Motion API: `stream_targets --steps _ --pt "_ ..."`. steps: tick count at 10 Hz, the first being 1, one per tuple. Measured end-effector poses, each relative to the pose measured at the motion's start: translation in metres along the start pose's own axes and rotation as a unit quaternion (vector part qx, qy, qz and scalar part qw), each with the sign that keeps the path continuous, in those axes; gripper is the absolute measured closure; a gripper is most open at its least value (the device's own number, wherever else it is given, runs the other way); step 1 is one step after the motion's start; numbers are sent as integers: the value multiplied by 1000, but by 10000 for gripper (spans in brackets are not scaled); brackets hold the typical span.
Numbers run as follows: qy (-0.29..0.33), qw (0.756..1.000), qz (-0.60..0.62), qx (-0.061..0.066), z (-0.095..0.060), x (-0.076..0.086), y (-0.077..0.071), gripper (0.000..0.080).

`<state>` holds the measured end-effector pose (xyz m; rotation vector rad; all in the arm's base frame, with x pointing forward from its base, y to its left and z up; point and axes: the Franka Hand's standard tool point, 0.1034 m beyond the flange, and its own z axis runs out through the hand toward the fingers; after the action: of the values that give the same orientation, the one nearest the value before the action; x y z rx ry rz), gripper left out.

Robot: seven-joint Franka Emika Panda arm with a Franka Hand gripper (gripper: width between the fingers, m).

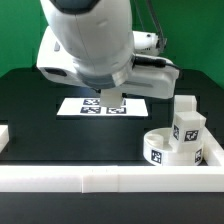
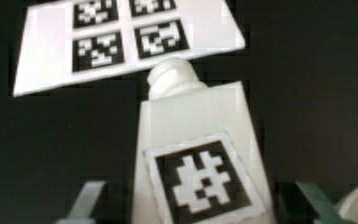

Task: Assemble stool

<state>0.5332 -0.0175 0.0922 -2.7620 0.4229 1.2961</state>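
Nearest in the exterior view lies one long white border rail (image 1: 100, 178) across the front of the black bench (image 1: 40, 110). A second, shorter rail piece (image 1: 5, 136) shows at the exterior view's left edge. Just behind the long rail, toward the exterior view's right, sits the one round seat disc (image 1: 160, 148), with two marker tags on its side. In it stand the other legs (image 1: 186, 122). I count two, though their outlines merge, and two tags are visible.

One more leg (image 1: 113, 101) (image 2: 194, 130) is gripped in the claw (image 1: 112, 95) (image 2: 199, 205), its peg end pointing down over the marker board (image 1: 100, 106) (image 2: 123, 40). The jaws stand about half open, one finger on either side of the leg. Four tags show on the board in the wrist view.
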Motion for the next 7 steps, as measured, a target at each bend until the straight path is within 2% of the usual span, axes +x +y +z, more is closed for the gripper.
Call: stream_targets --steps 1,2,3,5,7 --pt "32 999 -3 1 -5 11 -4 476" --pt "107 994 -8 10 -16 18 -11 476" --pt "147 989 -10 20 -16 6 -13 476" --pt "254 966 -21 37 -24 3 -27 476" --pt "359 932 -26 47 -33 5 -33 476"
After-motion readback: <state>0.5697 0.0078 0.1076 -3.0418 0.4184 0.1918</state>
